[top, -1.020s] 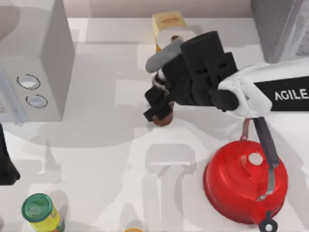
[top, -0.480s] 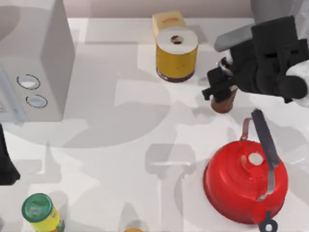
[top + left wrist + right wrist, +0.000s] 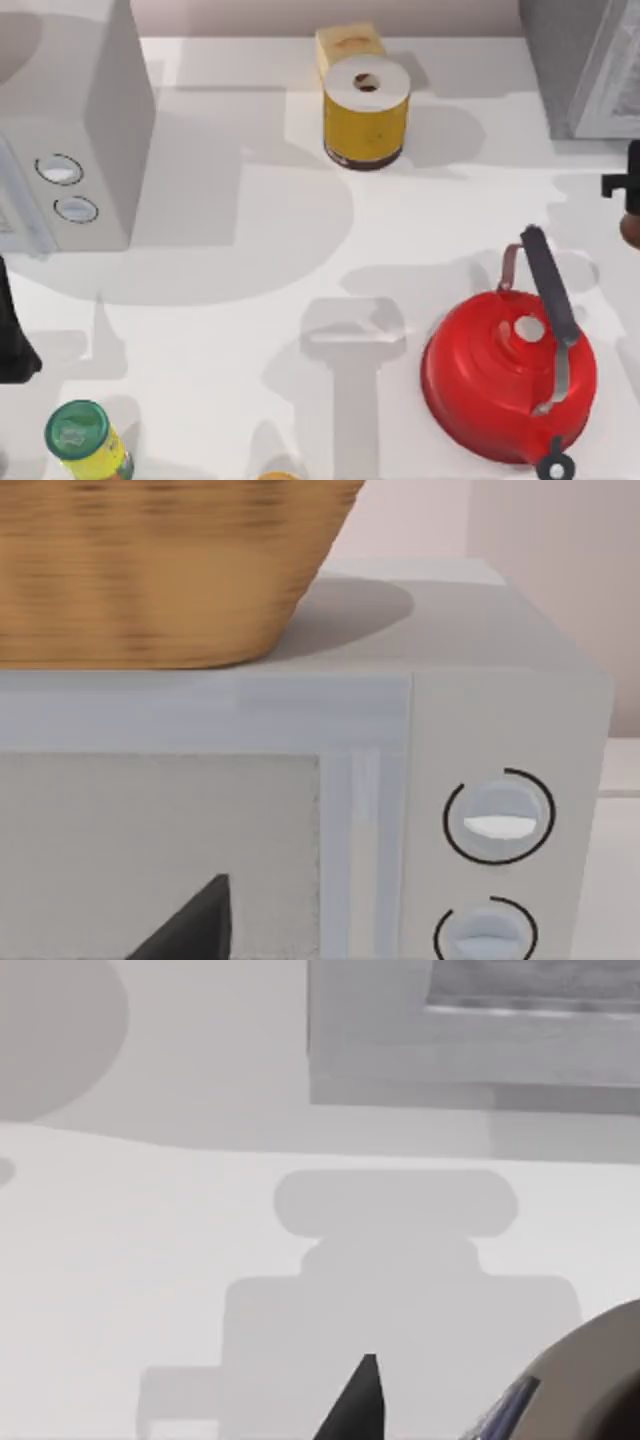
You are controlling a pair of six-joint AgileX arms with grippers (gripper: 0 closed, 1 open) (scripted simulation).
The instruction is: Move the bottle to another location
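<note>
At the table's far right edge, a sliver of the brown bottle [image 3: 631, 230] shows, cut off by the top view's border. My right gripper [image 3: 627, 200] is a small black piece just above it, shut on the bottle. In the right wrist view a rounded grey-white part of the bottle [image 3: 585, 1375] sits close beside a dark fingertip [image 3: 358, 1408], above the white tabletop. My left arm [image 3: 12, 335] stays parked at the table's left edge.
A red kettle [image 3: 510, 375] stands at the front right, just in front of the bottle. A yellow canister [image 3: 366, 115] is at the back middle, a green-lidded jar [image 3: 85, 440] at the front left, a microwave [image 3: 70, 130] at the left with a basket [image 3: 160, 570] on it, and a grey box [image 3: 585, 60] at the back right.
My right gripper has carried the bottle from the table's middle to the far right edge, moving mostly out of the top view. The left arm has not moved.
</note>
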